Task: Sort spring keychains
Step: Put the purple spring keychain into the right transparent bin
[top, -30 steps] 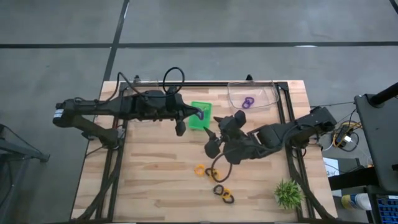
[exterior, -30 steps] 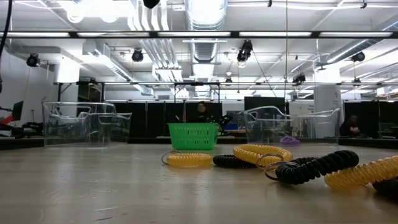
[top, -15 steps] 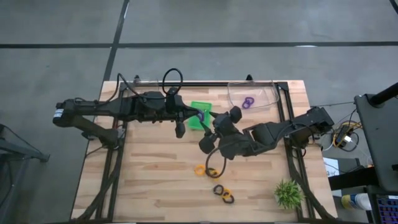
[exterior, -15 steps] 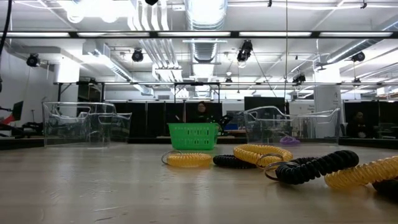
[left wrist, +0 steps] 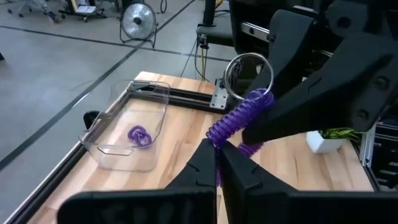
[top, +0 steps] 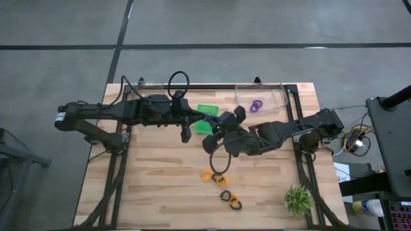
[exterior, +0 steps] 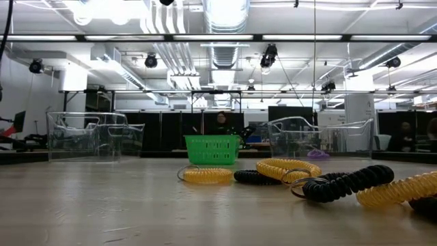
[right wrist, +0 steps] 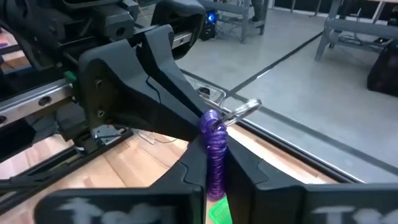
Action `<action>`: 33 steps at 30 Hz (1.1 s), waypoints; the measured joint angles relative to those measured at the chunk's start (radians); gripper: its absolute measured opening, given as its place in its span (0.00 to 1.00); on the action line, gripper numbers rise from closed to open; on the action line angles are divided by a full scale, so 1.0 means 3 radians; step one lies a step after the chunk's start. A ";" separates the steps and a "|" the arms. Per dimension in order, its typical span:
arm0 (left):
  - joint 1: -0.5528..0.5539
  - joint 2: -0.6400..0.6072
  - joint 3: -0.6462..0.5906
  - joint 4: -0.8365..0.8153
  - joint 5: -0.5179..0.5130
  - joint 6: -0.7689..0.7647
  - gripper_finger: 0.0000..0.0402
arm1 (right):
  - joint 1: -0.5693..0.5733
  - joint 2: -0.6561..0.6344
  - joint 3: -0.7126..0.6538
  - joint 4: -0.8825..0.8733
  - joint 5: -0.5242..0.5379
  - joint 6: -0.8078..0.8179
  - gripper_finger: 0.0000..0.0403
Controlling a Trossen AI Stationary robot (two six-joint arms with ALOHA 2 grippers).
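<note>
Since a second ago the right gripper [top: 217, 123] has travelled up the bench [top: 154, 186] to meet the left gripper [top: 207, 119] over the green basket [top: 204, 110], its jaws now closed. Both grippers pinch one purple spring keychain [left wrist: 239, 118] between them; its coil stretches lengthwise from one gripper to the other, its metal ring [left wrist: 249, 75] at the end near the right gripper. Farther right, two purple keychains [top: 256, 106] lie in the clear tray [top: 277, 95]. Orange-yellow and black keychains [top: 221, 186] lie loose on the bench's near half.
</note>
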 joint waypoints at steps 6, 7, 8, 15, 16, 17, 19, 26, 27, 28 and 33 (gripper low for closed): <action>0.0001 0.0000 0.0000 -0.0121 0.0041 -0.0234 0.16 | -0.0035 0.0000 0.0000 -0.0002 -0.0054 0.0115 0.04; 0.0002 0.0000 0.0000 -0.0166 0.0057 -0.0234 0.19 | -0.0035 0.0000 0.0000 -0.0004 -0.0054 0.0126 0.04; 0.0004 0.0000 0.0000 -0.0208 0.0063 -0.0237 0.23 | -0.0035 0.0000 0.0000 -0.0017 -0.0055 0.0150 0.04; 0.0014 -0.0028 0.0000 -0.0529 0.0063 -0.0267 0.41 | -0.0069 -0.0053 0.0000 -0.0647 -0.0075 0.0647 0.03; 0.0014 -0.0033 0.0000 -0.0542 0.0072 -0.0270 0.42 | -0.0091 -0.0067 0.0000 -0.0807 -0.0092 0.0768 0.03; 0.0012 -0.0044 0.0000 -0.0557 0.0100 -0.0285 0.43 | -0.0119 -0.0080 0.0000 -0.0948 -0.0111 0.0894 0.03; 0.0008 -0.0053 0.0000 -0.0575 0.0184 -0.0354 0.43 | -0.0197 -0.0109 0.0000 -0.1265 -0.0160 0.1118 0.03; 0.0006 -0.0055 0.0000 -0.0587 0.0480 -0.0739 0.43 | -0.0665 -0.0140 0.0000 -0.1947 -0.0543 0.1300 0.03; 0.0006 -0.0055 0.0000 -0.0588 0.0498 -0.0793 0.43 | -0.0755 -0.0140 0.0000 -0.1987 -0.0612 0.1254 0.03; 0.0006 -0.0055 0.0000 -0.0588 0.0530 -0.0832 0.43 | -0.0846 -0.0140 0.0000 -0.2020 -0.0687 0.1205 0.03; 0.0006 -0.0055 0.0000 -0.0593 0.0543 -0.0879 0.43 | -0.1369 -0.0141 0.0000 -0.2209 -0.1152 0.0886 0.03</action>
